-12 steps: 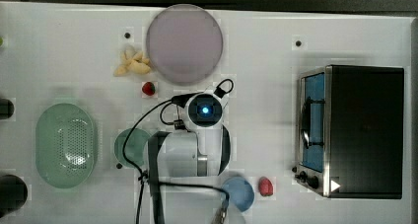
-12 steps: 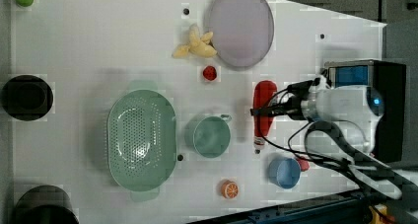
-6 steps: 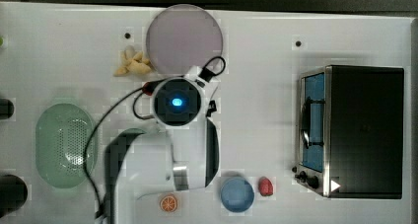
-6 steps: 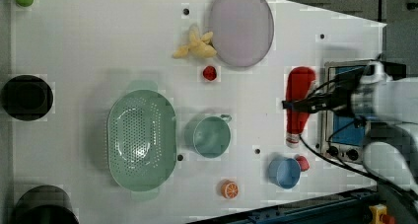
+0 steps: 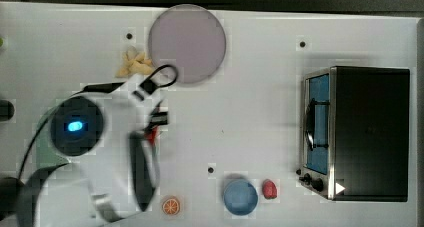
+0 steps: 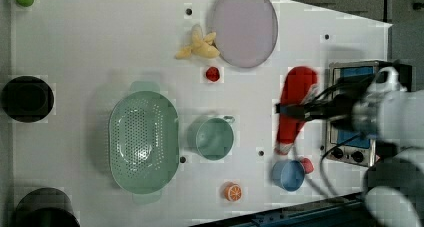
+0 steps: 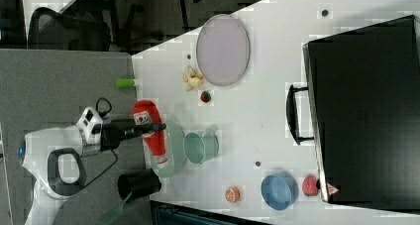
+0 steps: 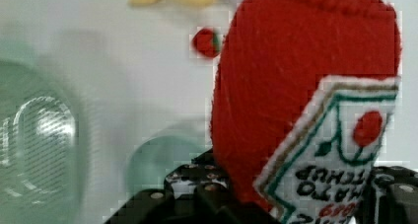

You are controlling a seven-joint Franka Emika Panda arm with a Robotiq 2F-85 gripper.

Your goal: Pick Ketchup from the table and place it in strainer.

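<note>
The tool (image 6: 295, 110) is closed across the body of the Ketchup (image 6: 296, 107) and holds the bottle clear of the desk (image 6: 100, 47). In the left view the bottle hangs with its white cap end pointing toward the bottom of the picture, just above the blue bowl (image 6: 288, 175) and beside the front of the oven (image 6: 350, 112). In the right view the Ketchup (image 7: 151, 131) appears over the near edge of the strainer (image 7: 174, 150), with the dark fingers (image 7: 148, 128) crossing its middle. The wrist view shows the Ketchup (image 8: 300, 86) close up with its label, the black fingers (image 8: 197, 194) at its base. The strainer (image 6: 144, 142) sits on the desk in the left view, to the left view's left of the green cup (image 6: 214, 138), and holds nothing. A strawberry (image 6: 213, 74), a pale round plate (image 6: 244, 26), a yellow banana toy (image 6: 199, 45) and an orange slice (image 6: 232, 191) also lie on the desk.
</note>
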